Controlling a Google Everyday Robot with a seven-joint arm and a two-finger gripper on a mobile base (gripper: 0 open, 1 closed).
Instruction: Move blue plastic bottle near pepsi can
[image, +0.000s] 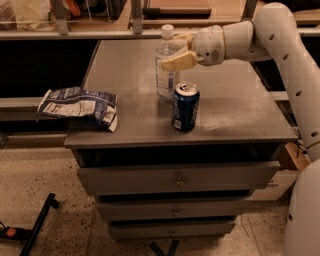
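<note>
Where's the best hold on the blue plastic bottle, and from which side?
Upper body, just below the shoulder, from the picture's right. The blue plastic bottle stands upright and round; the pepsi can crowds its lower front. The gripper clamps there.

Grey metal surface (240, 115) centre frame, three drawers (175, 180) stacked beneath. Speckled beige floor (45, 170) near left, with a black stand leg (37, 222) on it. Far back there's a rail (75, 34), possibly shelving. The light is warm and dim. The hand (171, 52) grips the blue plastic bottle (164, 82) at far centre.
</note>
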